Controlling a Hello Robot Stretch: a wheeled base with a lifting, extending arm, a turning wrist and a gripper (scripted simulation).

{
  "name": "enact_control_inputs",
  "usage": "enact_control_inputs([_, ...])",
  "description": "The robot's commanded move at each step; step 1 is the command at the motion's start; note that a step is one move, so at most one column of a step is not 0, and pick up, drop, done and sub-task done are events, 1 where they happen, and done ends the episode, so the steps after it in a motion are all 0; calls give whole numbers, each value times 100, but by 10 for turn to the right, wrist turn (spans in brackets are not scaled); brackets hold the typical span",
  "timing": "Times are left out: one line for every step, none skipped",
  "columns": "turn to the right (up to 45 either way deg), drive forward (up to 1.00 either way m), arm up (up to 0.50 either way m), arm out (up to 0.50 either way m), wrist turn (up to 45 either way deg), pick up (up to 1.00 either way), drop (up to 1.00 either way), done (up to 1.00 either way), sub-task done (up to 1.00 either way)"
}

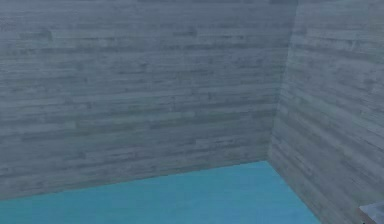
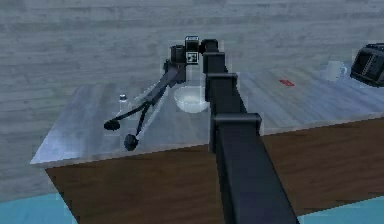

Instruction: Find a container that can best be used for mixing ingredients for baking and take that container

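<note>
- Step in hand: the reach for the mixing container, judged from the arm stretched out over the desk.
- Task's thing: bowl, white, count one. It stands on the desk top just left of the arm, beside the dark body of the end effector.
- End effector: count one, with two thin fingers slanting down toward the arm side view's left. Their tips lie against bare desk top, past the bowl. It holds nothing. The fingers are set open, with their tips apart.
- Next move, as judged: bring the finger end back to the bowl's rim, since the tips now sit left of it and nearer the desk's front edge. Then lift the bowl clear without sliding it off.
- Marker squares: count two, white with black marks, at the arm's far end.
- Mug: count one, white, well apart toward the arm side view's right.
- Dark appliance: count one, just beside the mug at the view's edge.
- Small pale item: count one, too small to name, near the fingers.
- Red item: count one, flat on the desk.
- Forward view: plank walls, count two, meeting in a corner above a turquoise floor.
</note>
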Motion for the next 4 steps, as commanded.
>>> enact_control_inputs([0, 0, 0, 0, 450, 0, 0, 0, 0])
enact_control_inputs([0, 0, 0, 0, 450, 0, 0, 0, 0])
enact_control_inputs([0, 0, 0, 0, 450, 0, 0, 0, 0])
enact_control_inputs([0, 0, 0, 0, 60, 0, 0, 0, 0])
